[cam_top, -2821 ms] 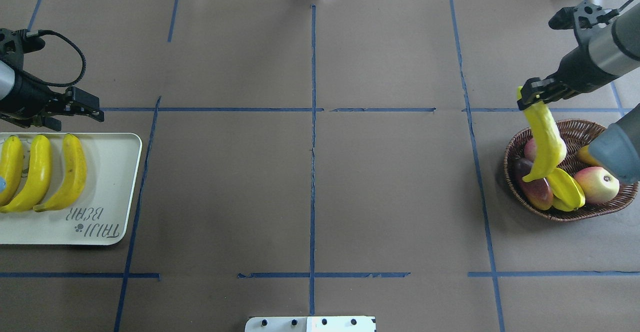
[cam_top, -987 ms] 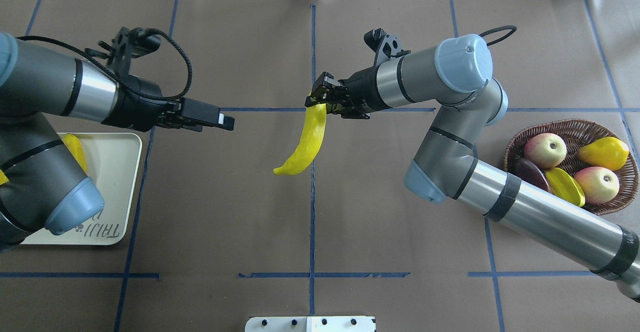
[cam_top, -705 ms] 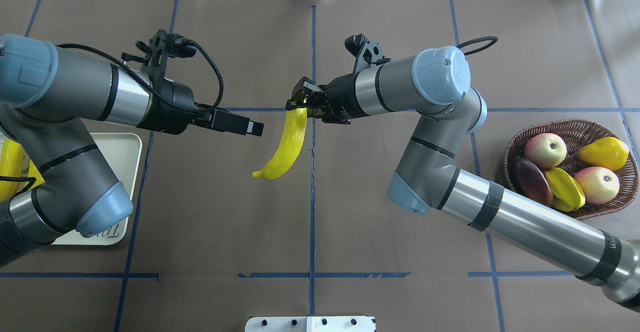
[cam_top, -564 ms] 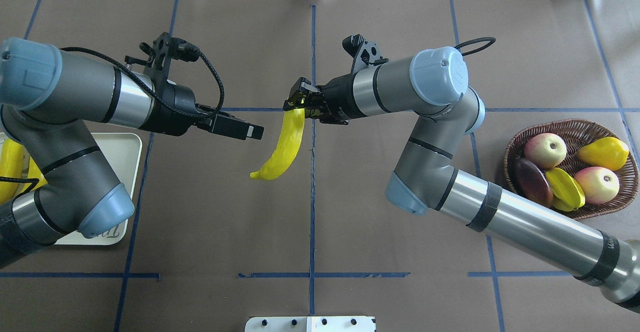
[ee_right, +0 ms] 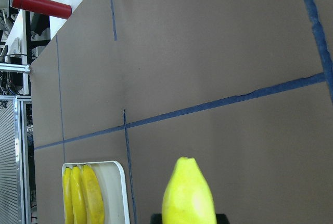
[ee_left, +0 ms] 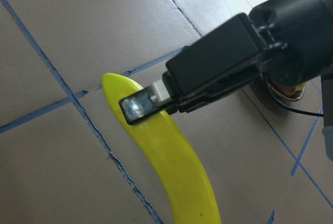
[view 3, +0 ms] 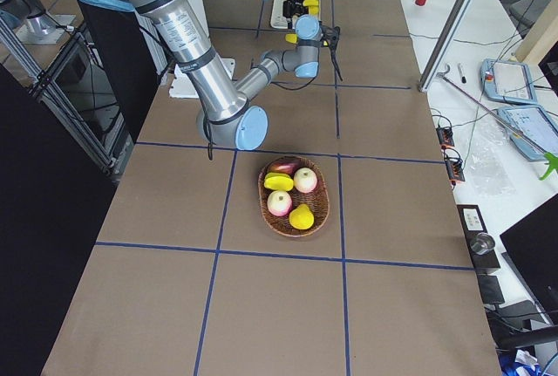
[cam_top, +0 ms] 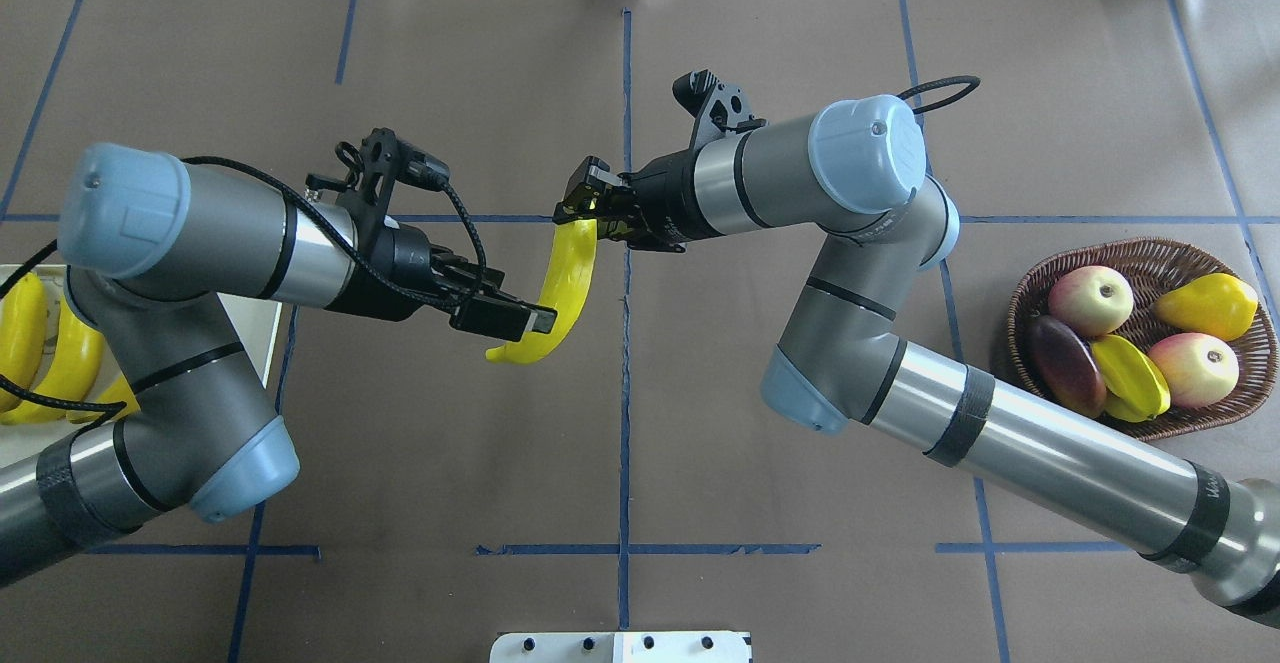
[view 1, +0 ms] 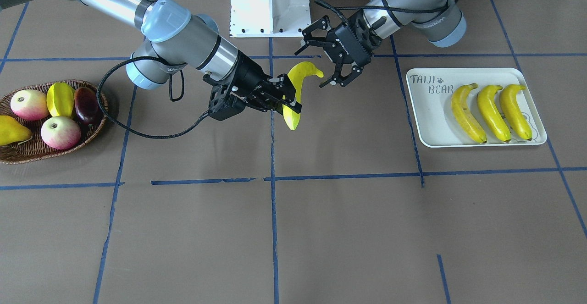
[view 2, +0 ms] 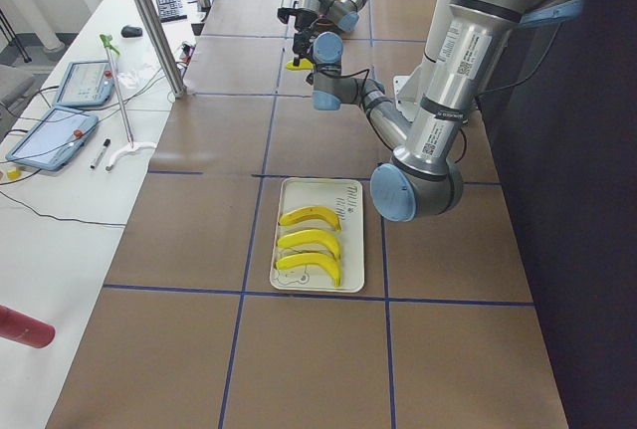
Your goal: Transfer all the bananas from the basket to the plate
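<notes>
Exterior front-facing view: the banana (view 1: 300, 78) hangs in the air over mid-table, a little toward 12 o'clock from centre. It is well apart from the basket (view 1: 94, 127) at 9 o'clock and the plate (view 1: 429, 116) at 3 o'clock. The right gripper (view 1: 285, 103) is clenched near its 6 o'clock end. The left gripper (view 1: 316, 65) stands spread wide at the free 12 o'clock tip, which sits about between its fingers and is not yet pinched. Three bananas (view 1: 490, 111) lie side by side on the plate's 3 o'clock half, and the basket holds only other fruit (view 1: 57, 132).

This looks like a mid-air handover, with the task nearly done. The left gripper should reach further along the banana before closing, because a pinch at the tapering tip would likely let the smooth, curved fruit swivel or slip. Its pads should sit square across the width. The right gripper should let go only once the left has a firm hold, then back straight off toward 9 o'clock. The bare strip at the plate's 9 o'clock side, by the lettering, seems the roomiest landing spot, with the banana laid parallel to the others.
</notes>
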